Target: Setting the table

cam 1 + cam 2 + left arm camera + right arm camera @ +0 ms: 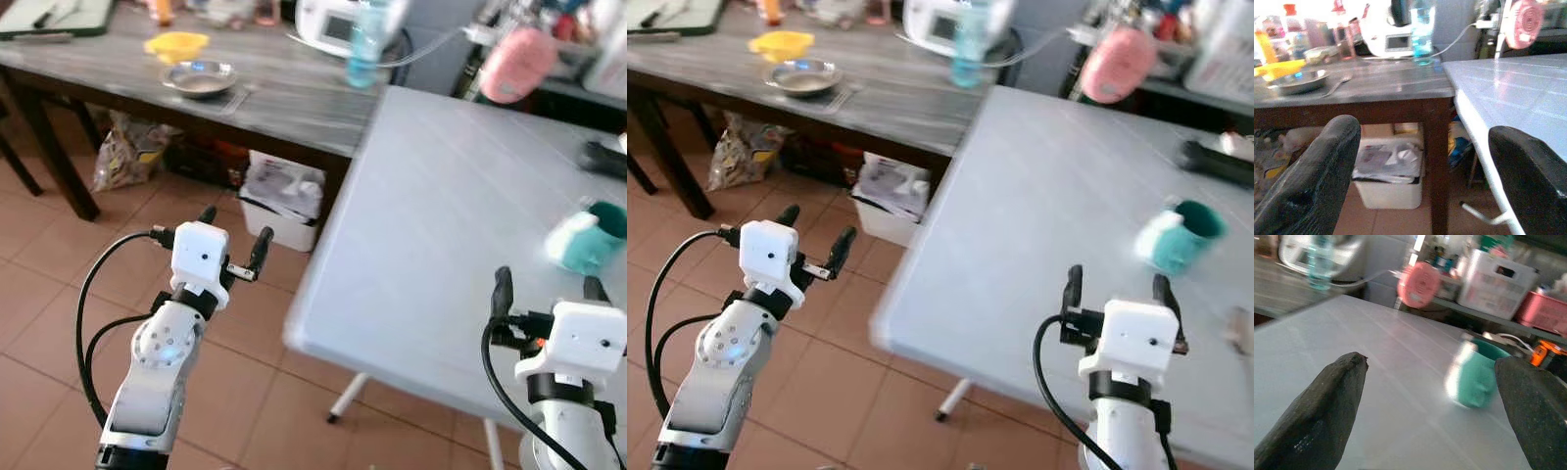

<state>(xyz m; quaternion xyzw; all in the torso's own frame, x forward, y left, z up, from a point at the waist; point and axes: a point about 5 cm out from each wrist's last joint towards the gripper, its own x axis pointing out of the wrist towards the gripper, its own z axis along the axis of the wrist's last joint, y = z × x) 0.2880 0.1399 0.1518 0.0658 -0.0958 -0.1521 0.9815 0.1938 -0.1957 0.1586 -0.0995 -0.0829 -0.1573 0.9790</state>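
While both arms move, raised, the teal cup [1176,238] sits blurred on the white table [1038,225], just ahead and right of the right end effector [1117,279], fingers spread; the left end effector [233,235], also open, hangs over floor, farther off.

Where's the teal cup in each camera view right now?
Left eye view: teal cup near the right edge, on the white table.
Right eye view: right of centre, beyond the right gripper.
Left wrist view: I can't find it.
Right wrist view: between the fingers, nearer one.
Shared landmark: pink fan.
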